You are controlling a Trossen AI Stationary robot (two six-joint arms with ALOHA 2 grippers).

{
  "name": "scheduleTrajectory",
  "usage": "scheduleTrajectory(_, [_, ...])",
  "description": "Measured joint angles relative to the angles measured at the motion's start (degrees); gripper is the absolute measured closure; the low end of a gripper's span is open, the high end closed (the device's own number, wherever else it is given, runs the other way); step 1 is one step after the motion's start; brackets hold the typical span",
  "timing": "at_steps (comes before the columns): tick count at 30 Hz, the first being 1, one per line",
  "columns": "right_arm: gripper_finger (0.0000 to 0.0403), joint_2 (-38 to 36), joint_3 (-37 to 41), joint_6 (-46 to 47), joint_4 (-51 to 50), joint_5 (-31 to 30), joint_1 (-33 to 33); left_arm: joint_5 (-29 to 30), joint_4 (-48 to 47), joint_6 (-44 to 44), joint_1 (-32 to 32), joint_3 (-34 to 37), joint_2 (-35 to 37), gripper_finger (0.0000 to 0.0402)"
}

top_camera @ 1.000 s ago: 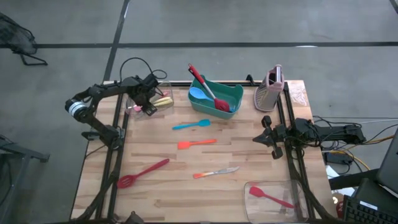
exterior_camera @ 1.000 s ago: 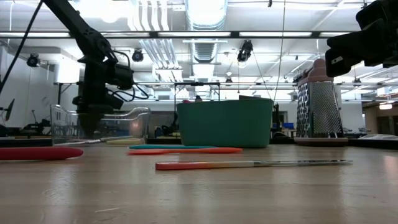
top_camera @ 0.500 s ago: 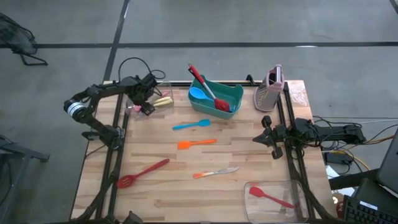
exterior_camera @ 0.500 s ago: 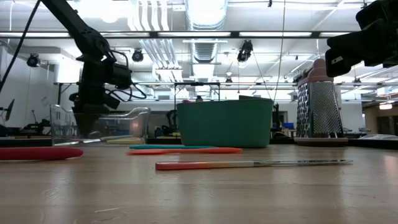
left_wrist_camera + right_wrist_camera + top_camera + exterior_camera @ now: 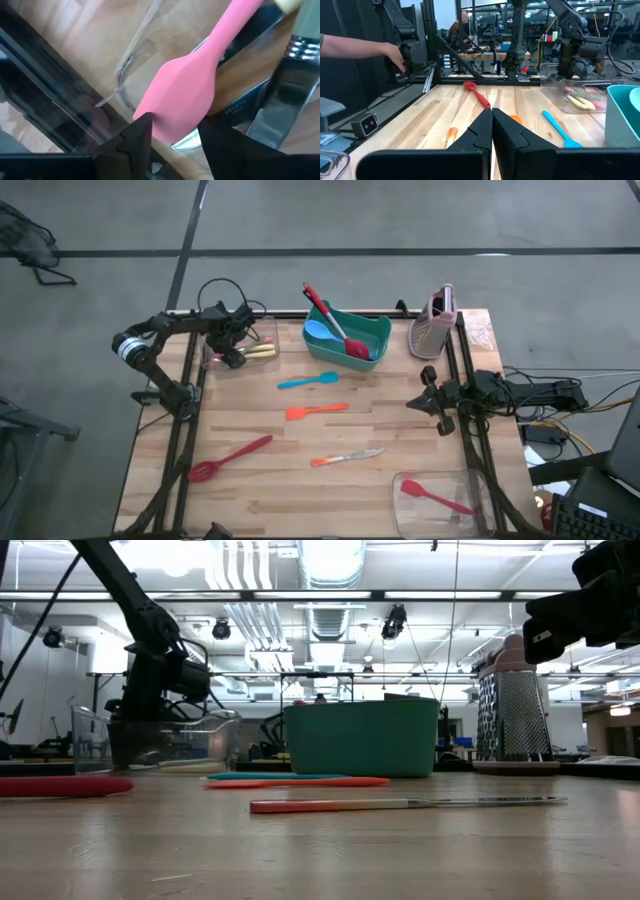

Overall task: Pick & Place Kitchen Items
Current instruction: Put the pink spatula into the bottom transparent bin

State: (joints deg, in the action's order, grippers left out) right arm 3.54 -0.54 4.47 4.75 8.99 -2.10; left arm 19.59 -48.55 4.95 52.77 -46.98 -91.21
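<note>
My left gripper (image 5: 232, 356) is down inside the clear tub (image 5: 264, 330) at the table's far left and is closing on a pink spatula (image 5: 182, 95). Metal cutlery with yellow handles (image 5: 262, 350) lies in the same tub under the spatula. My right gripper (image 5: 425, 402) is shut and empty, waiting above the table's right side. On the table lie a teal spatula (image 5: 308, 380), an orange spatula (image 5: 316, 411), a red slotted spoon (image 5: 230, 458) and an orange-handled knife (image 5: 347, 457). My left gripper is closing on the pink spatula's broad head (image 5: 165, 117) near its free end, one finger at each side edge. The fingers (image 5: 137, 137) come from above into the tub. The spatula's handle runs away from the fingers and lies across the metal cutlery (image 5: 280, 100) in the tub.
A green bin (image 5: 375, 330) at the far middle holds a red spatula and a blue spoon. A pink-grey grater (image 5: 435, 323) stands at the far right. A clear tub (image 5: 400, 480) with a red spatula sits near right. A person's hand (image 5: 395, 55) shows beyond the table's near side.
My left gripper has gone down into the clear tub and a little toward the table's left edge. Nothing else on the table has moved.
</note>
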Motion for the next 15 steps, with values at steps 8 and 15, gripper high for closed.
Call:
scheduleTrajectory(8, [0.0394, 0.01, 0.0, 0.0, 0.0, 0.01, -0.01, 1.95, 0.49, 0.49, -0.02, -0.14, -0.01, 0.0321])
scheduleTrajectory(15, [0.0394, 0.01, -0.01, 0.0, 0.0, 0.0, 0.0, 5.14, 1.0, 1.64, -0.54, 0.02, 0.35, 0.0394])
